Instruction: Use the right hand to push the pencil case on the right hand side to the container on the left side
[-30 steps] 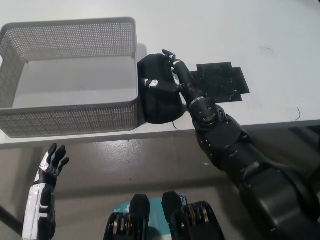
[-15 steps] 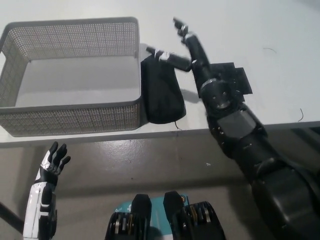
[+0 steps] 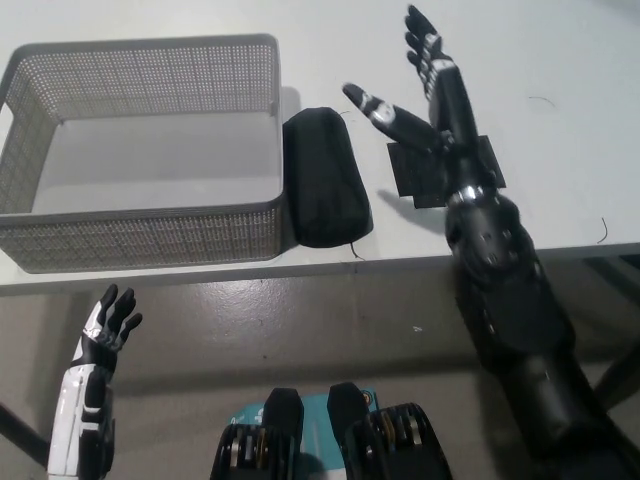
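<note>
The pencil case (image 3: 325,190) lies against the mesh basket's (image 3: 150,235) 3 o'clock wall; right hand (image 3: 425,95) spread above a black mat (image 3: 440,170) (left hand (image 3: 105,325) spread, idle).

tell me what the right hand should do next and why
Probably withdraw to rest. The black pencil case already lies against the right wall of the grey mesh container, and the right hand is open, lifted clear to its right above the black mat. The left hand rests low, below the table edge.

One mesh basket (image 3: 150,235); one black pencil case (image 3: 325,178); one black mat (image 3: 440,170); one bench (image 3: 560,60); two robot hands, white (image 3: 105,335) and black (image 3: 425,90).
</note>
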You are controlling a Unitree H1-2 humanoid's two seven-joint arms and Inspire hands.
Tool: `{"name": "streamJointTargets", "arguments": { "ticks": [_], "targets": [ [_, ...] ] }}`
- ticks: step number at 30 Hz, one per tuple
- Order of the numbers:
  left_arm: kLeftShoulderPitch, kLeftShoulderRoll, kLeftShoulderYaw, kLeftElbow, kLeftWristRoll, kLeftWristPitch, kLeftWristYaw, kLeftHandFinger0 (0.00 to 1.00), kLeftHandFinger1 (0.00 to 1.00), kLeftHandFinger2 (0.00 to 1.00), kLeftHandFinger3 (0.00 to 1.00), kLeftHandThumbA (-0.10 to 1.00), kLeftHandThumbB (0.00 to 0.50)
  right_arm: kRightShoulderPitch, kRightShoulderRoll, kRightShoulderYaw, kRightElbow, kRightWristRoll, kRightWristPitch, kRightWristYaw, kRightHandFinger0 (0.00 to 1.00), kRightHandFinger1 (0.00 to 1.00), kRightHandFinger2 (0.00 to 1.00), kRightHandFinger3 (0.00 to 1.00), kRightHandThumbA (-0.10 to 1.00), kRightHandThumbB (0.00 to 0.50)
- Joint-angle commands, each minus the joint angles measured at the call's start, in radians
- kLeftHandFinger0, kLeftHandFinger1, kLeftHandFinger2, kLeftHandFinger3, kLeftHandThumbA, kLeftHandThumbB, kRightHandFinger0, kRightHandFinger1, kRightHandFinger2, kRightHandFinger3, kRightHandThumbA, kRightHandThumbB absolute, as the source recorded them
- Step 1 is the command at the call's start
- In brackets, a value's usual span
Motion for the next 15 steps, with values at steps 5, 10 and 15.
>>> {"name": "streamJointTargets", "arguments": {
  "ticks": [5, 10, 15],
  "targets": [
    [0.008, 0.003, 0.003, -0.021, -0.005, -0.005, 0.0, 1.0, 1.0, 1.0, 1.0, 1.0, 0.167, 0.286, -0.052, -0.014, -0.662, 0.044, 0.109, 0.055, 1.0, 1.0, 1.0, 1.0, 1.0, 0.334],
    [0.011, -0.001, -0.005, -0.021, -0.022, 0.004, -0.006, 1.0, 1.0, 1.0, 1.0, 1.0, 0.172, 0.479, -0.099, -0.042, -0.849, 0.044, 0.088, 0.056, 1.0, 1.0, 1.0, 1.0, 1.0, 0.323],
    [0.011, -0.002, 0.004, -0.019, -0.009, -0.003, 0.003, 1.0, 1.0, 1.0, 1.0, 1.0, 0.159, 0.615, -0.15, -0.059, -0.948, 0.108, 0.068, 0.071, 1.0, 1.0, 1.0, 1.0, 1.0, 0.341]
  ]
}}
